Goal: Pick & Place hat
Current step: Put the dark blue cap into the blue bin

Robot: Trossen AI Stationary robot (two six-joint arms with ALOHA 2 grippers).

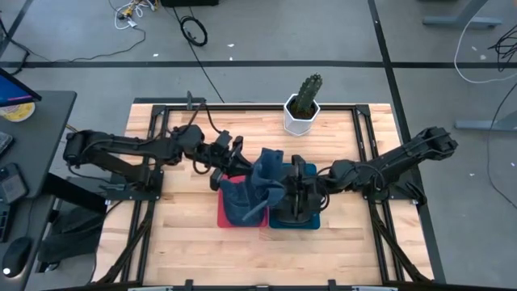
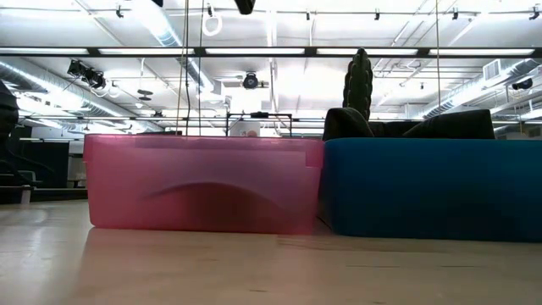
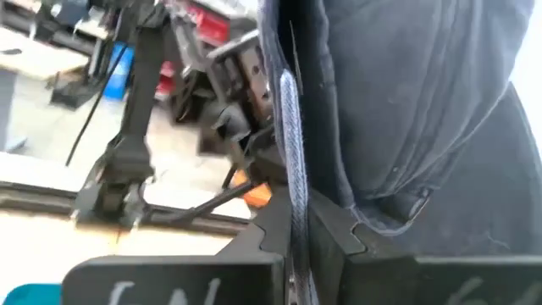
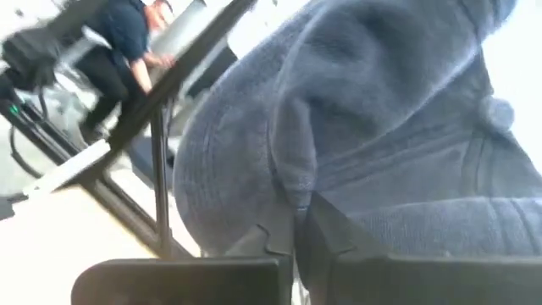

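Gripping the hat (image 1: 262, 184) from both sides, the arms are holding it at mid-frame in the high view, over the seam between the pink bin (image 1: 233, 217) and the blue bin (image 1: 311, 221). The left gripper (image 1: 240, 166) is pinching the hat's edge; the right gripper (image 1: 284, 194) is clamping its cloth. Both should be moving together, keeping the cloth slack, and clearing the bin wall.

On the desk (image 1: 186, 234) sit one pink bin (image 1: 232, 212), one blue bin (image 1: 292, 220), two blue hats (image 1: 262, 182), one potted cactus (image 1: 304, 103).
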